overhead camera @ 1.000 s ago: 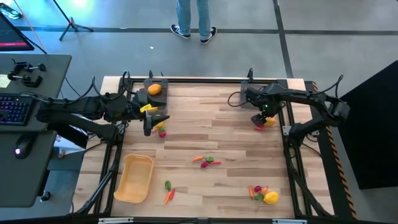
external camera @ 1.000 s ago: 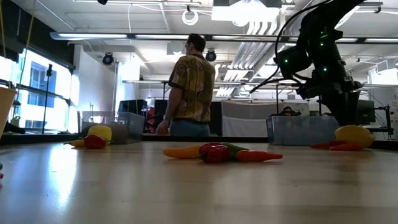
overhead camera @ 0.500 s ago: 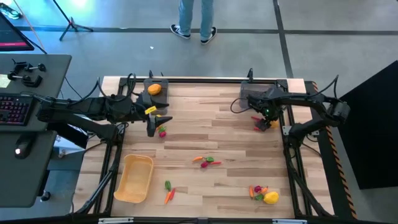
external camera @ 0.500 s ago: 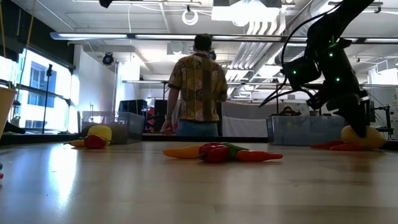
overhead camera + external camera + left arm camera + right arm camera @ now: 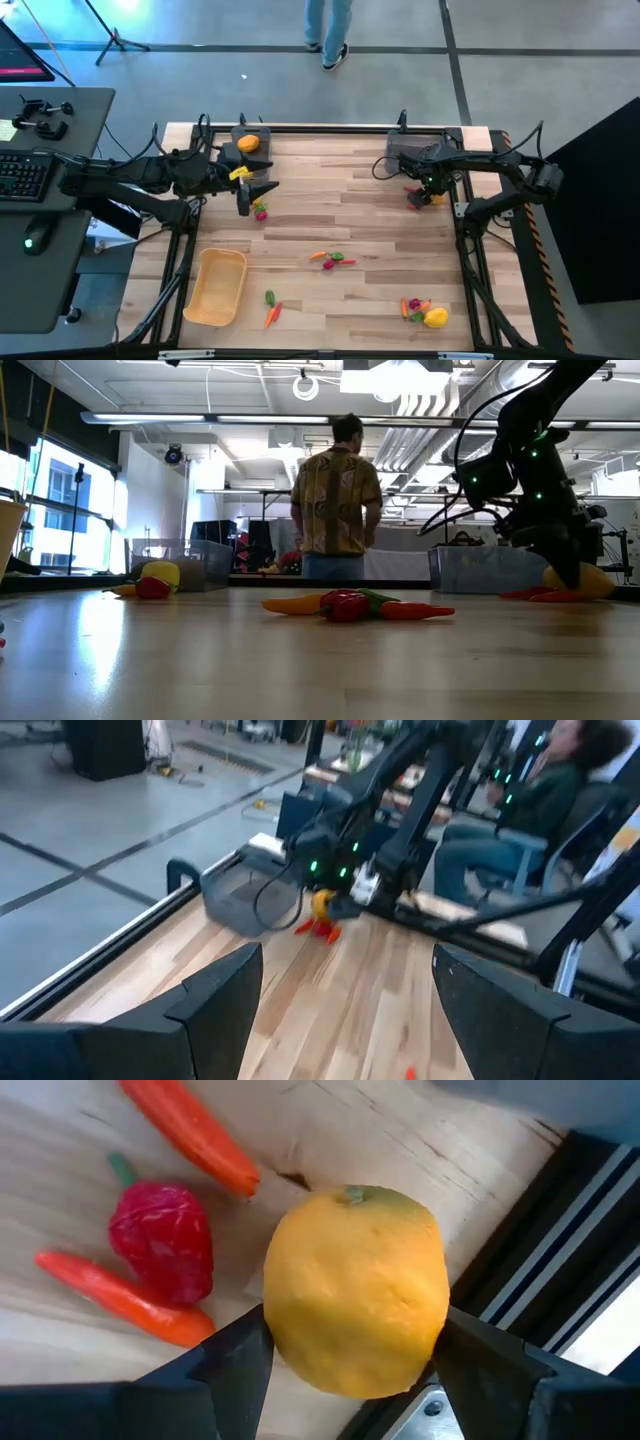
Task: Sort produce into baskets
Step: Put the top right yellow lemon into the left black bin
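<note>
My right gripper [image 5: 424, 196] is at the table's far right, low over a yellow-orange round fruit [image 5: 352, 1288], and is not yet shut on it. A red pepper [image 5: 162, 1240] and two orange chillies [image 5: 192, 1122] lie on the table next to the fruit. My left gripper [image 5: 250, 196] is open and empty at the far left, beside a small magenta and green piece [image 5: 261, 211]. One dark bin [image 5: 262, 133] holds an orange fruit [image 5: 247, 144]. The other dark bin [image 5: 408, 150] is just beyond my right gripper. The tan tray [image 5: 218, 286] lies near the front left. My right gripper has the yellow-orange fruit between its two fingers [image 5: 236, 1370], which lie on its two opposite sides [image 5: 278, 1330]. The fingers come from above, pointing down. In the low view the fruit [image 5: 590, 580] still rests on the table.
Produce lies at the table's middle [image 5: 332, 259], at the front left [image 5: 270, 306] and at the front right [image 5: 425, 313]. A person [image 5: 338, 500] stands beyond the far edge. A desk with a keyboard [image 5: 25, 175] is off the left side.
My right gripper has come down onto the yellow-orange fruit, its fingers now on either side of it. The fruit has stayed on the table. The person beyond the far edge has walked to the right.
</note>
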`<act>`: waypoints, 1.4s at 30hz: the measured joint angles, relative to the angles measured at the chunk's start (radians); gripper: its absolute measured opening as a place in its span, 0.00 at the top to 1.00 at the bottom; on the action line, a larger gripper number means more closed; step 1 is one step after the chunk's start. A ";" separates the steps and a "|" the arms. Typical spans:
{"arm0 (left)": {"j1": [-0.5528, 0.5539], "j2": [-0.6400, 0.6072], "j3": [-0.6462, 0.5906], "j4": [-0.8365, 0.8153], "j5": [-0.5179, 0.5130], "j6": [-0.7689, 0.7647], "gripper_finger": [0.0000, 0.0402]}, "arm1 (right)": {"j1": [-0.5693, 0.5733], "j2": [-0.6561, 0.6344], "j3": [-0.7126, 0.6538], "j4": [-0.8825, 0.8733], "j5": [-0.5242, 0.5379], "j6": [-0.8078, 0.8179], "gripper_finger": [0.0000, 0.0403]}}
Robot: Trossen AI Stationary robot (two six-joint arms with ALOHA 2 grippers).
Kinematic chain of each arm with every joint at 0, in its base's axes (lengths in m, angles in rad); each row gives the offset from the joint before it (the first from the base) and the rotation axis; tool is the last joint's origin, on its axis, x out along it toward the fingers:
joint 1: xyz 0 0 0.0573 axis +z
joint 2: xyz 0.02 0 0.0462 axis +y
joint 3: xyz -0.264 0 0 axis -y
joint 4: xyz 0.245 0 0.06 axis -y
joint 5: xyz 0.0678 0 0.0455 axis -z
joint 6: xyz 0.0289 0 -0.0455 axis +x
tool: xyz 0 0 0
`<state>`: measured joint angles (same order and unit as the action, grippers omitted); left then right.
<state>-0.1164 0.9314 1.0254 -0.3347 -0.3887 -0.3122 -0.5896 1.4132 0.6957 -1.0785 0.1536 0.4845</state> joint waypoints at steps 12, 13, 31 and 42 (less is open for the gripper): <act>0.000 -0.014 0.052 0.123 0.019 0.031 0.31 | 0.006 -0.110 0.093 -0.064 -0.080 -0.019 0.49; 0.000 -0.014 0.067 0.125 0.019 0.047 0.31 | 0.009 -0.136 0.120 -0.066 -0.092 -0.014 0.50; 0.000 -0.013 0.125 0.171 -0.096 0.149 0.31 | 0.332 0.199 0.240 1.363 -0.296 0.308 0.51; 0.000 -0.013 0.125 0.192 -0.096 0.123 0.31 | 0.356 0.608 0.616 1.598 -0.321 0.285 0.51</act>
<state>-0.1162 0.9180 1.1503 -0.1424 -0.4850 -0.1896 -0.2337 2.0210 1.3117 0.5198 -0.1672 0.7697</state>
